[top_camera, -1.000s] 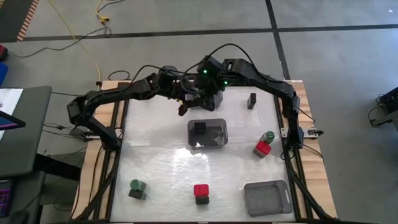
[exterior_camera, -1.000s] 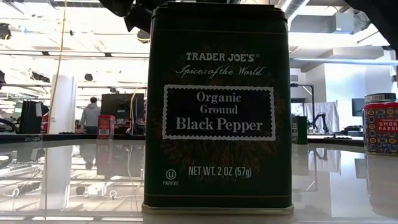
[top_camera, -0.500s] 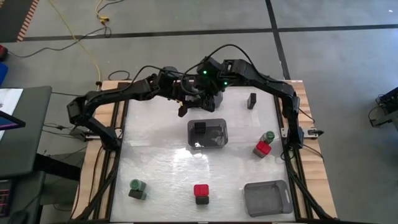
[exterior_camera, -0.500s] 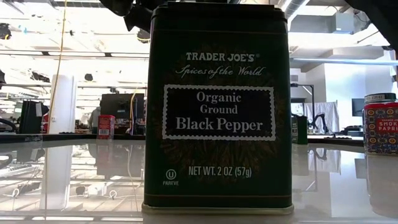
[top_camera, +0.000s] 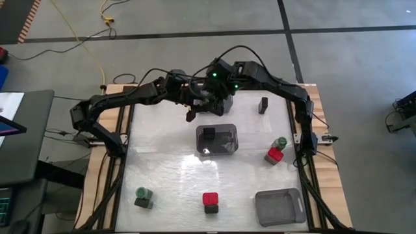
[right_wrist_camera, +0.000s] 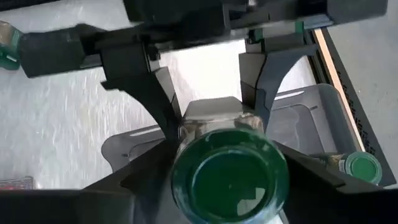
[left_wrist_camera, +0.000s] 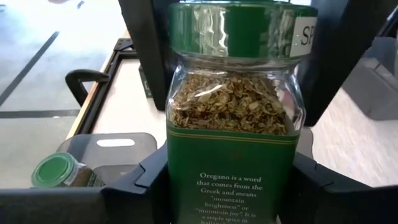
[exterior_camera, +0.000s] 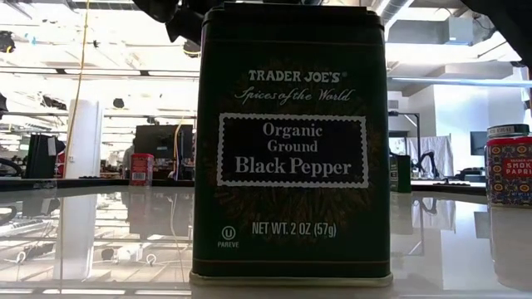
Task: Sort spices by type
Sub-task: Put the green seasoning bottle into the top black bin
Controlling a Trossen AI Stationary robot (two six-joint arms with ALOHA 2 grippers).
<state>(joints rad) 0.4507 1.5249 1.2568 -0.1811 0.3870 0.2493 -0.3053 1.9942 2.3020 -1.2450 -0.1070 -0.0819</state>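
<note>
An oregano jar (left_wrist_camera: 231, 124) with a round green cap (right_wrist_camera: 229, 177) hangs upright above the table's far middle, between both grippers. My left gripper (top_camera: 195, 104) comes from the left and is shut on the jar's body. My right gripper (top_camera: 218, 99) comes from above and stands with its fingers at the cap. Just nearer, a grey bin (top_camera: 227, 144) rests on the table with a black tin (top_camera: 208, 132) inside. Other spices stand on their bases: a black one (top_camera: 262, 104), green-capped ones (top_camera: 280, 142) (top_camera: 143, 197), red-capped ones (top_camera: 273, 155) (top_camera: 210, 201). My left gripper pinches the jar's glass body at the green label (left_wrist_camera: 186, 180) between its two fingers (left_wrist_camera: 146, 177), coming nearly level from the table's left. The jar stands upright in the hold, lifted clear of the table. My right gripper has its two fingers (right_wrist_camera: 146, 171) against opposite sides of the green cap (right_wrist_camera: 186, 155), slanting down from above. No gap shows between fingers and cap.
A second grey bin (top_camera: 279, 207) sits at the near right corner. In the low view a black pepper tin (exterior_camera: 291, 149) fills the middle, with a paprika tin (exterior_camera: 509, 170) at the right. Bare table lies at the left and between the middle bin and the red and black tins at the near middle.
</note>
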